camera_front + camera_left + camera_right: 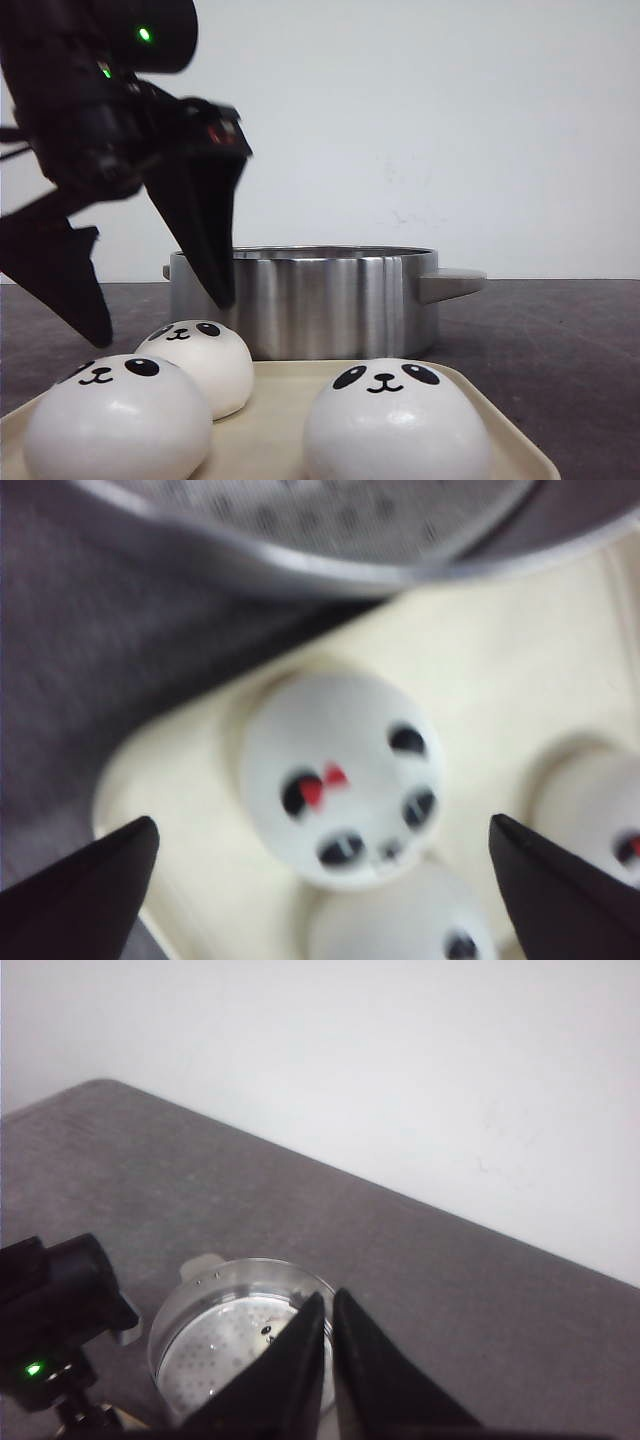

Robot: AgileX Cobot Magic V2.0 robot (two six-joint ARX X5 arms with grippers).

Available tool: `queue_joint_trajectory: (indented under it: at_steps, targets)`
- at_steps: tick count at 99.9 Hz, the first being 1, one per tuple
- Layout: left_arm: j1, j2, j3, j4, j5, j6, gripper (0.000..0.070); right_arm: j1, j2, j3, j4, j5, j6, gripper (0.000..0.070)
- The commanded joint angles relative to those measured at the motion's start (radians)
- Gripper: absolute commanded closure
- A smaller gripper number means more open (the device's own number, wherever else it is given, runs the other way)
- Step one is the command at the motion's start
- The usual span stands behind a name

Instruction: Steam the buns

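Three white panda-faced buns lie on a cream tray (280, 420): one at front left (118, 420), one behind it (200, 360), one at front right (395, 425). My left gripper (165, 320) is open and empty, hovering above the back-left bun (340, 775), its fingers spread to either side of it. In the left wrist view two more buns show at the edges (400, 925) (595, 815). A steel steamer pot (320, 300) stands behind the tray; its perforated insert shows in the right wrist view (235, 1345). My right gripper (328, 1305) is shut and empty, held back on the near side of the pot.
The dark grey table (560, 340) runs back to a white wall (450, 120). The pot has a handle (452, 283) sticking out on the right. The left arm's dark body (50, 1310) shows beside the pot in the right wrist view.
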Motion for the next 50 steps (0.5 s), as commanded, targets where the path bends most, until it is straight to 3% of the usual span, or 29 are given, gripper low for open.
queue_joint_trajectory:
  at_steps: [1,37,43,50]
  targets:
    - [-0.008,0.03,0.008,0.026,-0.01,0.008,0.0075,0.032,0.012,0.023,-0.011,0.028,0.068,0.0694]
    - [-0.01,0.121,0.008,0.067,-0.03,0.008,0.0085,0.145,0.011,0.023,-0.047,0.17,0.128,0.0694]
    - [-0.01,0.133,0.008,0.064,-0.03,0.008,0.0185,0.151,0.011,0.023,-0.052,0.179,0.129,0.0694]
    - [-0.011,0.144,0.008,0.056,-0.03,0.01,0.0419,0.153,0.012,0.023,-0.059,0.179,0.129,0.0694]
